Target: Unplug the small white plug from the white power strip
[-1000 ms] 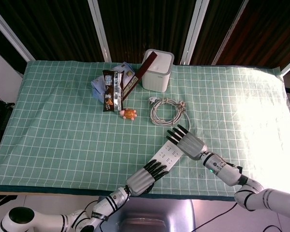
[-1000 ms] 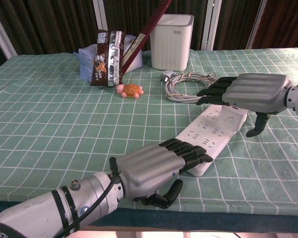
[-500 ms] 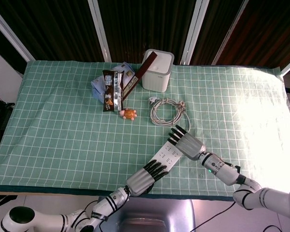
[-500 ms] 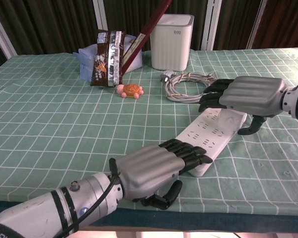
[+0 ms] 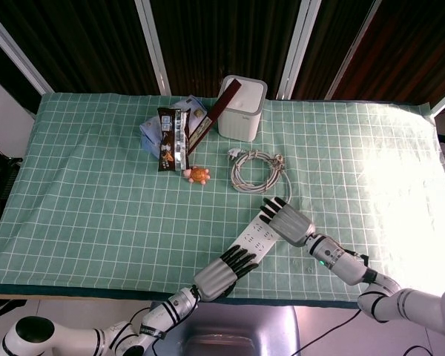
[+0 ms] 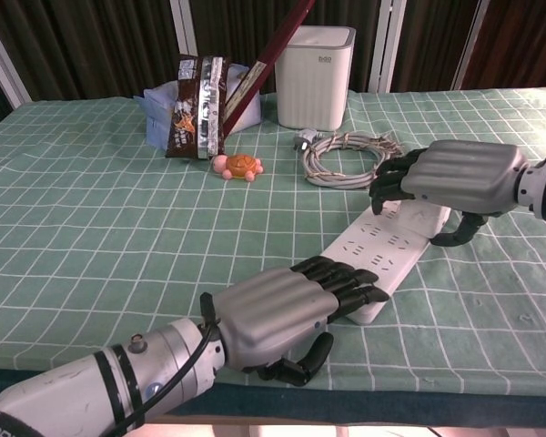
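Observation:
The white power strip (image 5: pixel 252 239) (image 6: pixel 382 250) lies diagonally near the table's front edge. My left hand (image 5: pixel 221 273) (image 6: pixel 282 314) lies flat on its near end and holds it down, thumb curled at the table edge. My right hand (image 5: pixel 285 221) (image 6: pixel 455 173) covers the strip's far end. Its fingers curl down on one side and its thumb closes in from the other, around the spot where the small white plug sits. The plug itself is almost wholly hidden under that palm.
A coiled white cable (image 5: pixel 256 169) (image 6: pixel 346 155) lies just beyond the right hand. Further back stand a white bin (image 5: pixel 242 107) (image 6: pixel 316 77), snack packets (image 5: pixel 170 137) (image 6: pixel 196 105) and a small orange turtle toy (image 5: pixel 199 175) (image 6: pixel 238 166).
The right hand's fingers, stretched out over the strip's far end a second ago, have curled down, and the thumb has closed in. The left hand and the strip have not moved.

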